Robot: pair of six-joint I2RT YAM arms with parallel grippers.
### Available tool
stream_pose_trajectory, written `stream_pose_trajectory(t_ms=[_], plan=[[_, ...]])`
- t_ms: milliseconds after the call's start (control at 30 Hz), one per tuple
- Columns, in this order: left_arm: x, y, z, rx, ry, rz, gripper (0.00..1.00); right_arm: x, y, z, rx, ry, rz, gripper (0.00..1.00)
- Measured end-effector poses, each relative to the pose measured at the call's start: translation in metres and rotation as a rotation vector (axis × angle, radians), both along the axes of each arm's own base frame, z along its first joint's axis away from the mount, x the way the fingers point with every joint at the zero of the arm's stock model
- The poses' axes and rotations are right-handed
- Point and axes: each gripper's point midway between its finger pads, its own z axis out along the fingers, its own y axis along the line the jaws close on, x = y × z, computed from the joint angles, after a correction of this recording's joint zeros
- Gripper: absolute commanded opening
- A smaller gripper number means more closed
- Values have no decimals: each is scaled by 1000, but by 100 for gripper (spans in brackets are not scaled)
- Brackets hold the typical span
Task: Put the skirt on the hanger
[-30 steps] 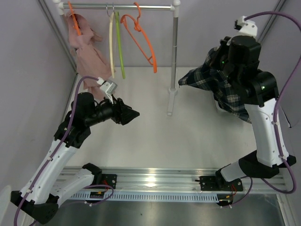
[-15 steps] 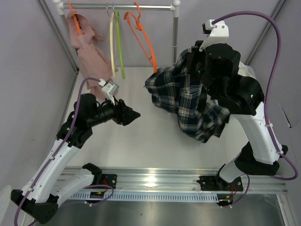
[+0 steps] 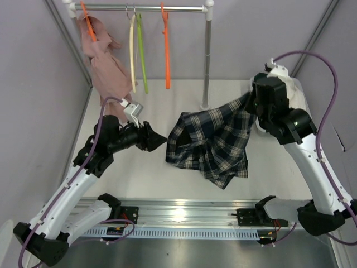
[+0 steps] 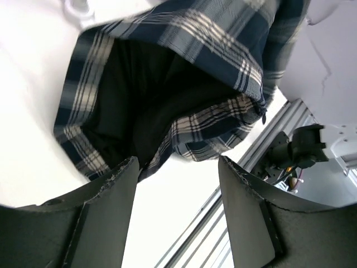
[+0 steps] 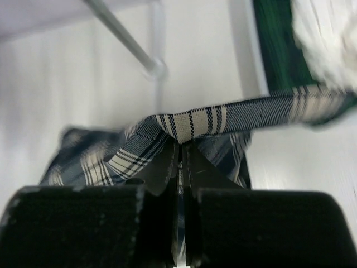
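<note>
Overhead, the plaid skirt (image 3: 215,142) hangs in mid-table from the right gripper (image 3: 252,105), which pinches one far-right corner of it, while the loose end spreads toward the near side and seems to trail on the table (image 3: 139,184). The right arm stands tall at the far right, elbow high and wrist bent down and leftward. The left arm reaches out from the near-left corner, its forearm low and the left gripper (image 3: 160,138) aimed rightward at the skirt's left edge, just short of it. On the rail (image 3: 145,8) at the far side an orange hanger (image 3: 166,50) hangs free, beside a pink garment (image 3: 106,61). From the left wrist, the jaws are spread with nothing between them, and the skirt's dark lining gapes just ahead. From the right wrist, the jaws are clenched tight on the waistband (image 5: 223,120), which runs taut across the view. To my eye the step in hand is laying the skirt down on the table: the right jaws ought to open and let it go, with the left jaws kept open beside it, so the band can be drawn straight for the hanger.
</note>
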Motion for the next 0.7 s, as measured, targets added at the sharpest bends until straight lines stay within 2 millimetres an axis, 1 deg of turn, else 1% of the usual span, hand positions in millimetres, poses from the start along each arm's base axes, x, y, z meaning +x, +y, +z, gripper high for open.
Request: stream_pose_trajectory(t_ms=[33,67,100,133,167,200,267,333,367,400,500,600,700], plan=[[1,0,-7,0,16,8,65,-4,-13,-27,6,55,-32,0],[1,-1,-13,-4,30,13,65,-7,-23,-51,17,103,-57,2],[2,-1,-23,-6,53,20,64,-11,-31,-76,35,144,-81,8],[2,-1,-34,-6,83,28,64,-16,-37,-97,40,190,-97,27],[3,-2,-45,-4,109,34,64,-21,-42,-121,54,244,-118,32],[3,-2,-56,-3,139,43,64,-26,-45,-145,62,296,-136,35],[4,-2,-76,6,193,62,64,-35,-48,-180,70,380,-152,47],[8,-1,-92,17,228,92,64,-42,-48,-202,73,437,-158,55],[11,0,-100,23,244,111,64,-44,-46,-207,78,451,-157,58],[13,1,-108,28,258,131,64,-45,-44,-208,83,453,-155,60],[22,5,-127,39,298,197,64,-45,-28,-203,84,432,-117,64],[36,5,-140,44,327,251,65,-47,3,-195,67,415,-36,64],[51,6,-157,61,360,316,65,-46,49,-191,35,411,65,64]])
